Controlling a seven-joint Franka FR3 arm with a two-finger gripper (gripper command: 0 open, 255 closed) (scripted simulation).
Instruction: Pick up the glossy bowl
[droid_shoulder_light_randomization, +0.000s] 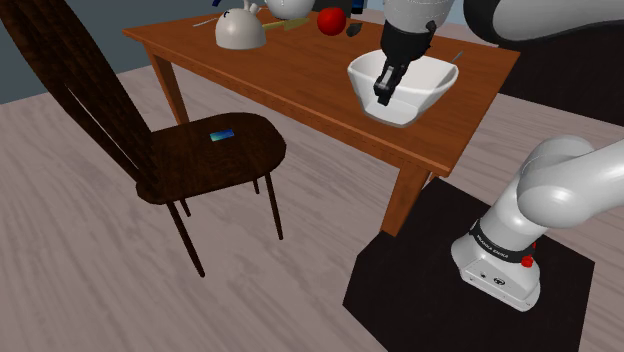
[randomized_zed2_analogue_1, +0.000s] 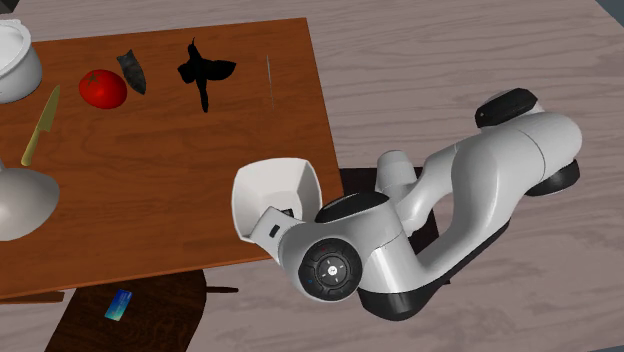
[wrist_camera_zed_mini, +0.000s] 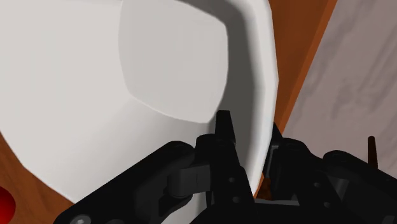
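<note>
**Fig. 1. Gripper (droid_shoulder_light_randomization: 385, 97) at the white bowl (droid_shoulder_light_randomization: 432, 78).** I see the bowl resting on the brown wooden surface (droid_shoulder_light_randomization: 300, 70), at the corner nearest the black stand (droid_shoulder_light_randomization: 420, 300), towards the shoulder view's right. The gripper reaches down over the bowl's rim. In the wrist view one finger (wrist_camera_zed_mini: 222, 137) lies inside the bowl and the other outside, so I read the gripper as clenched on the wall between them. Far across the surface, well apart from the bowl, lie a red fruit (droid_shoulder_light_randomization: 332, 20) and a grey domed object (droid_shoulder_light_randomization: 240, 30). A dark chair (droid_shoulder_light_randomization: 210, 160) stands at the left, with a small blue card (droid_shoulder_light_randomization: 222, 134) on its seat.
</note>
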